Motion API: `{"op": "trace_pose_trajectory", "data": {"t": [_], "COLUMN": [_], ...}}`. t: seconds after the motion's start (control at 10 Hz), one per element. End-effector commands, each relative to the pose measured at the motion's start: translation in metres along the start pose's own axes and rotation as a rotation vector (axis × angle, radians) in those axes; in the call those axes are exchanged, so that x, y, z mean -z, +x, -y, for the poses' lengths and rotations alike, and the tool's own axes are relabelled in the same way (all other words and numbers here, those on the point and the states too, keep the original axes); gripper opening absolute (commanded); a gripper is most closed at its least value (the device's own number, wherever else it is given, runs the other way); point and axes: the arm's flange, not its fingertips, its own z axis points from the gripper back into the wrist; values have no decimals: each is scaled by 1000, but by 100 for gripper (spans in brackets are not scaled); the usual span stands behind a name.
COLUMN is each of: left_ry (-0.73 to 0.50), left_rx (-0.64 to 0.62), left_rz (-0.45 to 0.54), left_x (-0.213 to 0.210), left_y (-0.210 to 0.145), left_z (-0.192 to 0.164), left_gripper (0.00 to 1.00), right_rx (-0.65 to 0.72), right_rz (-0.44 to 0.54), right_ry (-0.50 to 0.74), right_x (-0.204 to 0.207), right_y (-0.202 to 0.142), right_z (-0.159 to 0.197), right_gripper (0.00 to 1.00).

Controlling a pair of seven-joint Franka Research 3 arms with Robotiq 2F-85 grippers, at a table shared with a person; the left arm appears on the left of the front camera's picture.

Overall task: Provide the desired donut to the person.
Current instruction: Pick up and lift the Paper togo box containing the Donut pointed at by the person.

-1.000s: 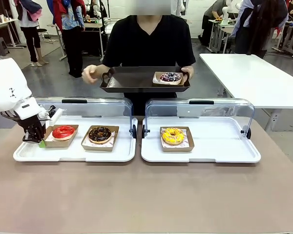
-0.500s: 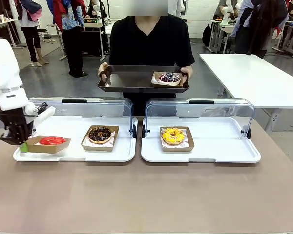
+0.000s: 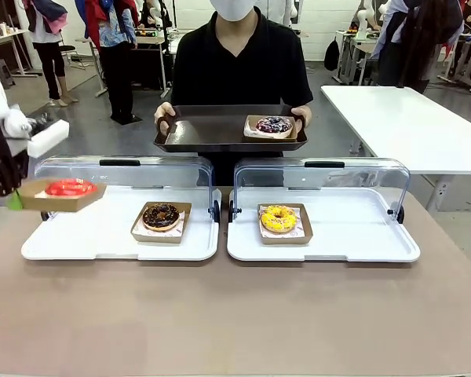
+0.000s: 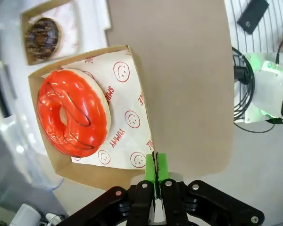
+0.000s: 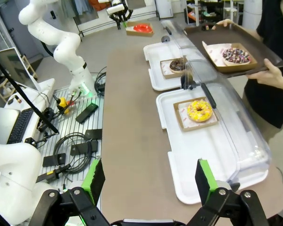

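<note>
A person (image 3: 239, 67) in a black short-sleeved T-shirt and white face mask stands at the far side of a brown table (image 3: 235, 314), holding a dark rectangular tray (image 3: 212, 129) with both hands. On the tray's right side sits a shallow cardboard box with a dark donut with pink and white sprinkles (image 3: 274, 124).

At the left edge of the front view, the left gripper (image 3: 14, 200) holds a shallow brown cardboard box (image 3: 59, 198) in the air above the left end of a white display tray (image 3: 102, 236) — its green pads are pinched tight on the box's corner. Inside the box, on paper printed with smiley faces, lies a glossy red-glazed donut (image 4: 73, 113).

A chocolate-glazed donut (image 3: 161, 216) in its own cardboard box rests on that same white tray, whose clear hinged lid (image 3: 125, 174) stands raised behind it.

To the right, a second white tray (image 3: 337, 236) with a raised clear lid holds a yellow-glazed donut (image 3: 279, 219) in a cardboard box.

The right gripper (image 5: 146, 186) hangs above the near end of the table, fingers spread wide apart and holding nothing.
</note>
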Motion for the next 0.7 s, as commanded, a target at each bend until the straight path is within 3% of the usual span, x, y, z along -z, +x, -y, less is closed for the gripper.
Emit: {"op": "trace_pose_trajectory", "data": {"t": [0.0, 0.6], "left_ry": [23, 48], "left_rx": [-44, -33], "left_rz": [-8, 18], "left_x": [-19, -39], "left_y": [4, 2], "left_z": [-7, -9], "left_gripper": [0, 0], "right_rx": [4, 4], "right_rz": [7, 7], "right_ry": [3, 3], "right_x": [1, 1], "right_y": [0, 0], "right_z": [-2, -2], "right_gripper": [100, 100]}}
